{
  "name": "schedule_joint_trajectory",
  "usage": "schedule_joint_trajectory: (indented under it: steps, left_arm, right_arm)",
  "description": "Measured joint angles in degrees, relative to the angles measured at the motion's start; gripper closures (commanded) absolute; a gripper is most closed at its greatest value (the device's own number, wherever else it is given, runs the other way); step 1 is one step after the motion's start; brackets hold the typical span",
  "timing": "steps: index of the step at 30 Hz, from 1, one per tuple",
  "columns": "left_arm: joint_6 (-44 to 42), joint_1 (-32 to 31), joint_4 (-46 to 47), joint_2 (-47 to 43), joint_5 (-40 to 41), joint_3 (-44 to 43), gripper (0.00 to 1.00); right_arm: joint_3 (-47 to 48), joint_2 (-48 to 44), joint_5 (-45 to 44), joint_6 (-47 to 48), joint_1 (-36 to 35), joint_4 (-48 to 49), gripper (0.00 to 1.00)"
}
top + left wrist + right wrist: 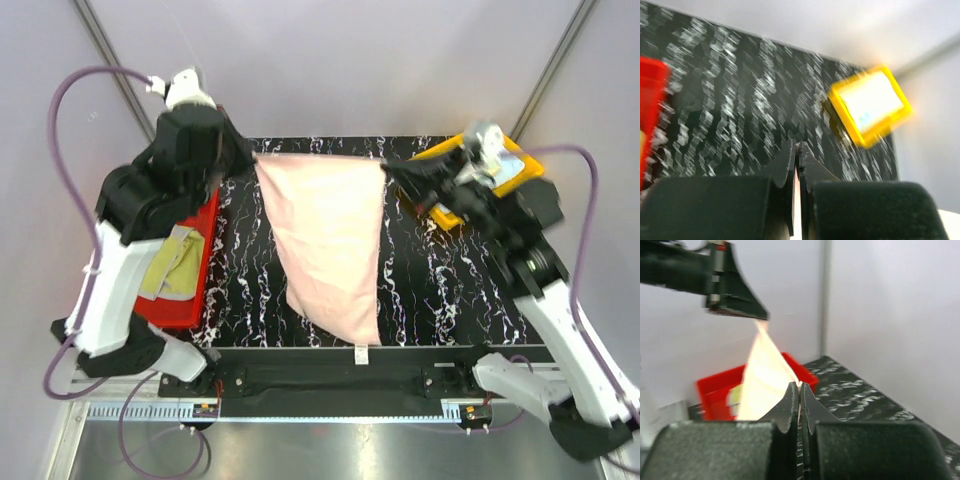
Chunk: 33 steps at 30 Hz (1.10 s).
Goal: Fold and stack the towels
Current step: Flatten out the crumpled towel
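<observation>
A peach-pink towel (325,240) hangs spread above the black marbled table, with its lower corner trailing toward the front edge. My left gripper (252,157) is shut on its upper left corner, and my right gripper (390,166) is shut on the upper right corner. The top edge is stretched taut between them. In the left wrist view a pink sliver of towel (797,200) shows between the closed left gripper (799,147). In the right wrist view the towel (765,375) runs from my right gripper (799,386) up to the left gripper (757,317). A yellow-green towel (175,262) lies in the red tray.
The red tray (195,290) sits at the table's left edge under my left arm. A yellow tray (525,170) stands at the back right, partly hidden by my right arm, with something pale in it (870,102). White walls close in behind.
</observation>
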<state>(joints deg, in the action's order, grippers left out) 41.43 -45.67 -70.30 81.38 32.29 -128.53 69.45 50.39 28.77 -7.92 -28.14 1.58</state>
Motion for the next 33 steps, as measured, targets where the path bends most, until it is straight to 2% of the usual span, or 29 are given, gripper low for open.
schedule_joint_trajectory:
  steps: [3, 6, 10, 16, 20, 23, 28, 33]
  left_arm:
    - [-4.37, 9.55, 6.05, 3.61, -2.27, 0.42, 1.00]
    - [-7.80, 17.00, 14.38, 6.67, -6.80, 3.56, 1.00]
    - [-10.93, 23.56, 28.30, 11.98, -14.95, 9.07, 1.00]
    - [-11.63, 30.88, 42.73, 28.17, -30.18, 6.45, 1.00]
    - [-11.74, 33.66, 48.72, 36.92, -37.77, 6.45, 1.00]
    - [-11.91, 34.40, 51.69, 39.93, -41.05, 7.96, 1.00]
    - [-12.52, 34.62, 55.10, 40.28, -44.24, 11.39, 1.00]
    - [-13.25, 35.54, 59.47, 37.48, -47.45, 22.08, 1.00]
  right_arm:
    - [6.29, 11.26, -5.60, 6.47, 0.46, -0.44, 1.00]
    - [12.24, 22.84, -7.08, 10.32, 2.80, 0.31, 1.00]
    - [18.03, 37.07, -4.79, 11.61, 8.39, 1.84, 1.00]
    - [26.77, 52.28, 0.81, 13.29, 13.33, 2.56, 1.00]
    - [30.05, 58.31, 3.85, 15.02, 13.86, 2.99, 1.00]
    - [30.29, 60.98, 4.94, 15.98, 13.86, 3.32, 1.00]
    - [29.00, 62.93, 5.29, 17.42, 13.90, 3.48, 1.00]
    - [23.96, 62.90, 5.16, 18.36, 13.90, 4.70, 1.00]
